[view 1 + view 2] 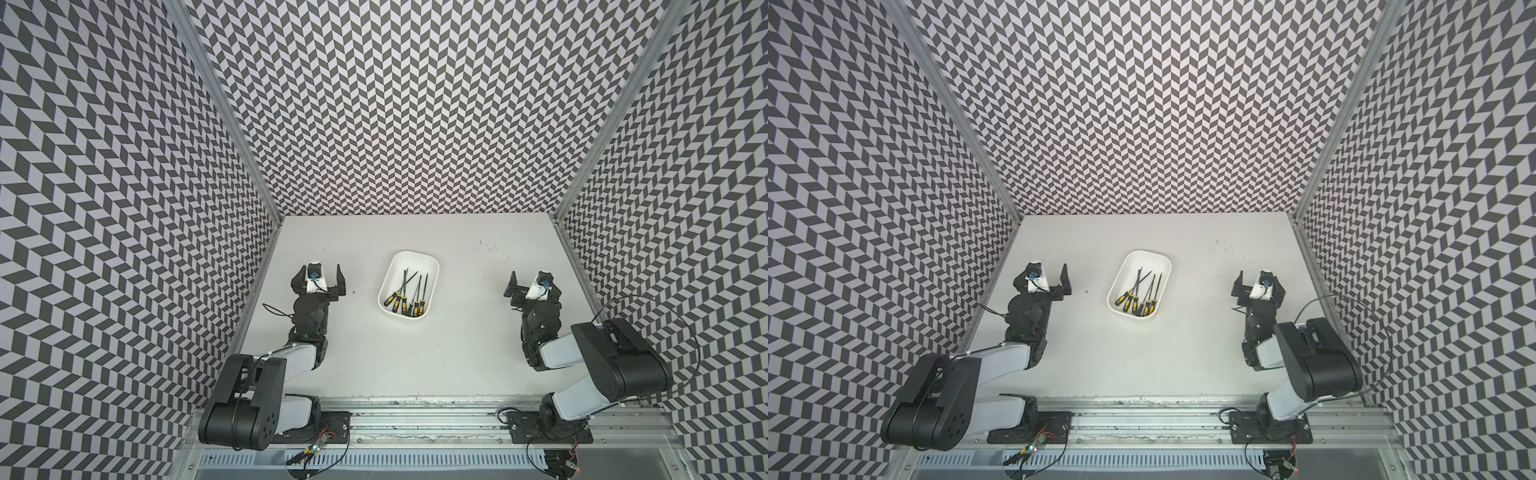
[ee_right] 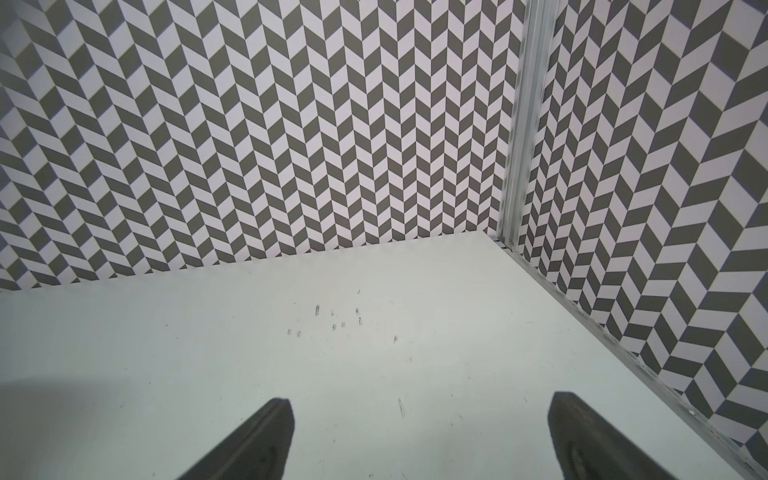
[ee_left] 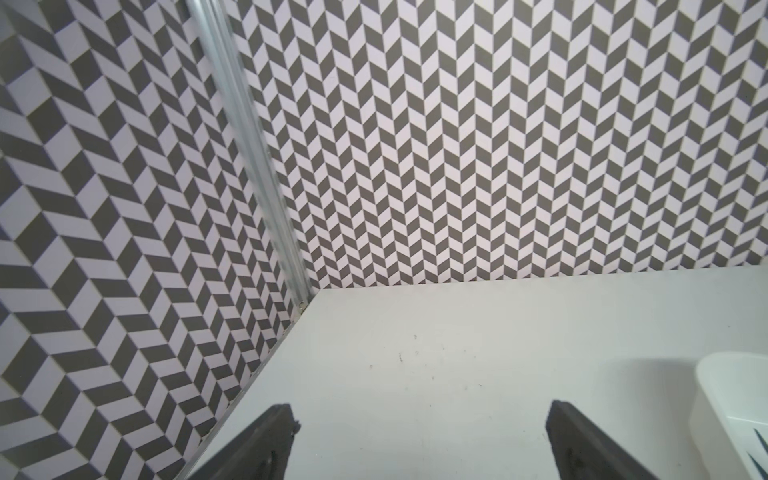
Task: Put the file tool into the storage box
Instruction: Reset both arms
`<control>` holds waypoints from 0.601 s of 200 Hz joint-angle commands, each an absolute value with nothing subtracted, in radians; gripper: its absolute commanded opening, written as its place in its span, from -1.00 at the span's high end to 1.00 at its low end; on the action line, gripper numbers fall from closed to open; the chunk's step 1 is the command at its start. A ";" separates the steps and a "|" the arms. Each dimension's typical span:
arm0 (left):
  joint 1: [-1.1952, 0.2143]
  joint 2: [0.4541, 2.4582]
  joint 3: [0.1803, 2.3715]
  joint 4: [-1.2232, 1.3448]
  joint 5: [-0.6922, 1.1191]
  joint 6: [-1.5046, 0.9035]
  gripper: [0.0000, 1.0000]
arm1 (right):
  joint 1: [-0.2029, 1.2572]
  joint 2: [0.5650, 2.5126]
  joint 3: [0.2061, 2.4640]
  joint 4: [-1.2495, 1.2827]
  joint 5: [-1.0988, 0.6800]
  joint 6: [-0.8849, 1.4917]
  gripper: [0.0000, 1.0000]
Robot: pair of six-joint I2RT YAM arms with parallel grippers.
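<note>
**Location.** The storage box (image 1: pixel 415 252) stands near the middle of the white table (image 1: pixel 415 365). In both top views several file tools (image 1: pixel 409 297) lie inside it. Their yellow-and-black handles are bunched at the near end. The thin dark blades fan toward the far end, and some cross. No file is seen on the table outside the box.

**Grippers.** Left gripper (image 3: pixel 422 409): jaws spread wide with nothing between them, over bare table to the left of the box. Right gripper (image 2: pixel 420 400): jaws also spread wide and empty, over bare table well to the right of the box.

**Assessment.** The task appears complete, or very nearly so.

**Handling.** The files look light, stiff and slender. The blades are probably slick and give little to pinch when lying flat. The thicker moulded handle is the sound place to take hold, gripped across its width. Where blades cross, lifting one file could drag a neighbour.
</note>
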State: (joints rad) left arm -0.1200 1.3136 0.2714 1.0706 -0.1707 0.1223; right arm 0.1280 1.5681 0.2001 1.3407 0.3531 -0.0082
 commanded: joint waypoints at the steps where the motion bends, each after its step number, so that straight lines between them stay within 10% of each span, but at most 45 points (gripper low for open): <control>1: -0.124 1.319 0.269 1.130 -0.085 0.149 -1.00 | 0.121 1.579 0.196 1.411 0.331 -0.008 -0.99; 120: -0.155 1.333 0.262 1.172 -0.136 0.202 -0.99 | 0.110 1.577 0.199 1.403 0.310 -0.003 -0.99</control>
State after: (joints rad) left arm -0.1520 1.3159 0.2497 1.1435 -0.1337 0.1730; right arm 0.1146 1.5700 0.2001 1.3476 0.3168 -0.0078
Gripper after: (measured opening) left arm 0.996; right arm 0.995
